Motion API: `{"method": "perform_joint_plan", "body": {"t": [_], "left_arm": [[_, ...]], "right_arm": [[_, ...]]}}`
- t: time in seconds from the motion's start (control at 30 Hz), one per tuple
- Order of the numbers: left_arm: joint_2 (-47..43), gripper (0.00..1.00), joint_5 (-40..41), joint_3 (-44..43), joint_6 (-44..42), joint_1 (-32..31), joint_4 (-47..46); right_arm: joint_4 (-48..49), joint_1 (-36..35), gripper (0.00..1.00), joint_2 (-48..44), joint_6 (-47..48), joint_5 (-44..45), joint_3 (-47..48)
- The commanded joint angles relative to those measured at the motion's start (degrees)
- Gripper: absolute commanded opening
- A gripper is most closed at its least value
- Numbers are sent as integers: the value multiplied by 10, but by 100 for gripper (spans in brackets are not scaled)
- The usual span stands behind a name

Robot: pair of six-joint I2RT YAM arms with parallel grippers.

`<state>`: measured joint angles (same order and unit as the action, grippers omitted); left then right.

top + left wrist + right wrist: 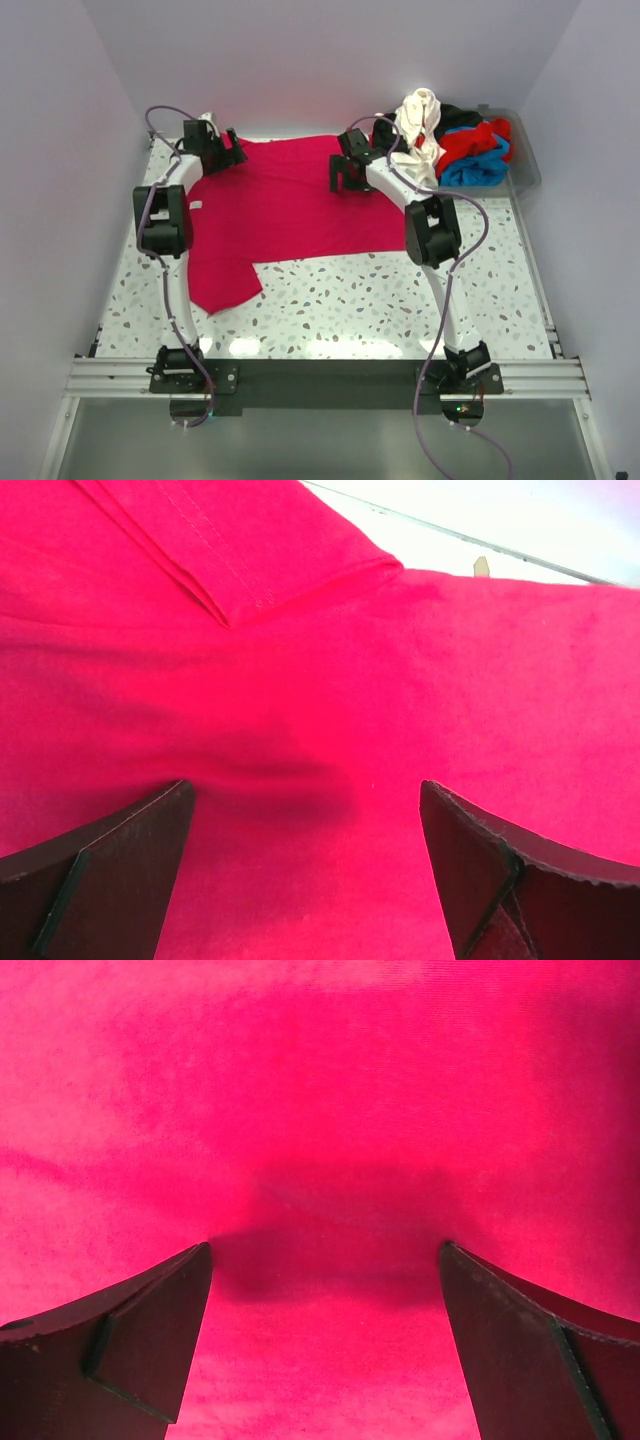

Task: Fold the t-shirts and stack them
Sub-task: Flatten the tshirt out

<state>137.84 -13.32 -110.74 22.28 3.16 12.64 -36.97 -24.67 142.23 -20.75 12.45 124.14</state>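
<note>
The white speckled stone-pattern table (pixel 400 300) fills the workspace between pale walls. On its far left and middle lies the crimson cotton t-shirt (pixel 290 205), spread flat and mostly smooth. One sleeve (pixel 225 280) reaches toward the near left, and the shirt's right edge ends beside the right arm.

The left white-and-black arm (pixel 165 220) stretches up the left side of the table. The right white-and-black arm (pixel 432 228) leans in from the near right toward the far middle.

At the far right corner stands a clear plastic bin (pixel 528 160). It holds a heap of crumpled shirts (pixel 470 145), cream on the left, then black, red and blue.

The left gripper (pixel 232 153) sits at the far left edge of the t-shirt. In its wrist view (pixel 305 790) its two dark fingers (pixel 120 850) stand wide apart, with only the red cloth (pixel 420 680) and a soft shadow between them. The right gripper (pixel 345 172) is over the far right part of the t-shirt. Its jaws are likewise spread (pixel 325 1250), low over plain crimson fabric (pixel 320 1080). Neither holds anything. Whether the tips press the cloth cannot be told.

A doubled, stitched hem fold (pixel 230 590) lies just beyond the left gripper, close to the table's far edge. A small pale tag (pixel 197 207) shows on the shirt beside the left arm.
</note>
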Motion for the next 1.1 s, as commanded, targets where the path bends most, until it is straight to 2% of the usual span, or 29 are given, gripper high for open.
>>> {"method": "perform_joint_plan", "body": {"t": [0.0, 0.13, 0.2, 0.3, 0.33, 0.37, 0.43, 0.63, 0.7, 0.8, 1.07], "left_arm": [[-71, 100, -3, 0, -25, -3, -4], [-198, 100, 26, 69, -39, -3, -7], [-248, 100, 48, 141, -35, -4, -1], [-341, 100, 110, 249, -20, -4, 38], [-379, 100, 155, 275, -13, -5, 54], [-396, 100, 173, 326, -4, -3, 69], [-444, 100, 217, 373, 2, -4, 108], [-555, 100, 255, 524, 43, -3, 156], [-568, 100, 248, 561, 50, -1, 150], [-575, 100, 195, 594, 52, 1, 121], [-519, 100, 174, 610, 42, 1, 68]], "right_arm": [[1, 2, 99, -34, 28, -48, -6], [-6, -6, 99, -63, 64, -55, -4], [-1, -11, 99, -83, 66, -64, -27], [10, -13, 98, -130, 61, -77, -78], [13, -16, 98, -152, 58, -87, -91], [15, -19, 98, -164, 59, -93, -118], [26, -26, 98, -186, 59, -108, -146], [28, -82, 96, -255, 59, -122, -230], [28, -101, 96, -271, 59, -124, -240], [33, -134, 96, -277, 54, -123, -260], [61, -151, 96, -264, 16, -158, -302]]}}
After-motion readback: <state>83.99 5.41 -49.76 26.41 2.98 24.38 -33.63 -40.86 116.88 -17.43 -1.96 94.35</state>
